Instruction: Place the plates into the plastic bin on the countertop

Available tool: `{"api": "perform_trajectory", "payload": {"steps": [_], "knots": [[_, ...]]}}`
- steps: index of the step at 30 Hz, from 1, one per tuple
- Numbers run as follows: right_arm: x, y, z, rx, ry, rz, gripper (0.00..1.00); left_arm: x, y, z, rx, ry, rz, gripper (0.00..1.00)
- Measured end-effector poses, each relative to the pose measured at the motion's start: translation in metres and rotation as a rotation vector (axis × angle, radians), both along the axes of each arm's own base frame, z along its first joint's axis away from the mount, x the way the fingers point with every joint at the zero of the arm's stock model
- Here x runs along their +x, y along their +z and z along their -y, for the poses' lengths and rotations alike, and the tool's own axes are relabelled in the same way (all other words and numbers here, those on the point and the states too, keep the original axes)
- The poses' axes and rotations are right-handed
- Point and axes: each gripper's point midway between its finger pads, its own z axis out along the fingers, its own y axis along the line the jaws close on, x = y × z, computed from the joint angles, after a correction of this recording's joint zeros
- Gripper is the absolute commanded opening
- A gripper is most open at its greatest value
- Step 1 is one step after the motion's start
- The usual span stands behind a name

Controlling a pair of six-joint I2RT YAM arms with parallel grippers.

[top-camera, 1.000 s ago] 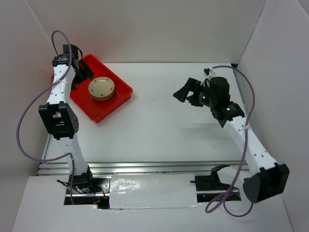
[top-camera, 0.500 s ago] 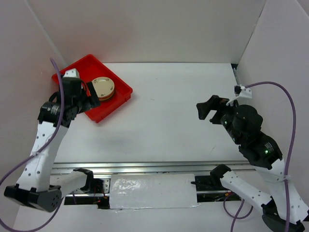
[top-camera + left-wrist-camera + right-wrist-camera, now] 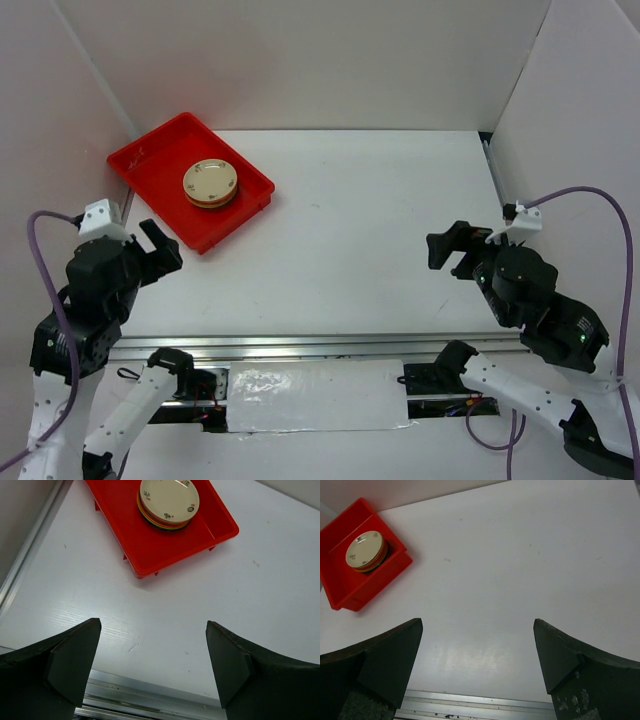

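Observation:
A stack of plates (image 3: 210, 184) with a beige one on top sits in the red plastic bin (image 3: 150, 165) at the back left of the white countertop (image 3: 340, 230). The stack also shows in the left wrist view (image 3: 168, 502) and the right wrist view (image 3: 366, 551), inside the bin (image 3: 150, 550) (image 3: 350, 592). My left gripper (image 3: 158, 253) is open and empty, held above the front left edge. My right gripper (image 3: 448, 250) is open and empty, held above the front right. In both wrist views the jaws (image 3: 152, 652) (image 3: 477, 650) stand wide apart over bare countertop.
White walls enclose the countertop on the left, back and right. A metal rail (image 3: 300, 347) runs along the front edge and shows in the wrist views (image 3: 150, 705) (image 3: 480, 707). Purple cables loop off both arms.
Both arms have pulled back from the table toward the front edge. The left gripper has left the bin and moved to the front left. The right gripper has drawn back to the front right.

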Motion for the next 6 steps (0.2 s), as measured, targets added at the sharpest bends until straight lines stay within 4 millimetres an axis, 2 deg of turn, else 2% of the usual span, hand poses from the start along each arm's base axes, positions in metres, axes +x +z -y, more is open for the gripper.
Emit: {"api": "perform_trajectory", "payload": {"steps": [3,6], "knots": [[-0.0005,-0.0021,0.0030,-0.004,-0.016,-0.006,1.00,-0.0083,0.0040,-0.0063,0.004,0.023,0.030,0.99],[-0.0014,-0.0039,0.0044,-0.003,-0.022,-0.012,1.00,-0.0076,-0.0033,-0.0083,0.013,0.036,0.009,0.99]]}}
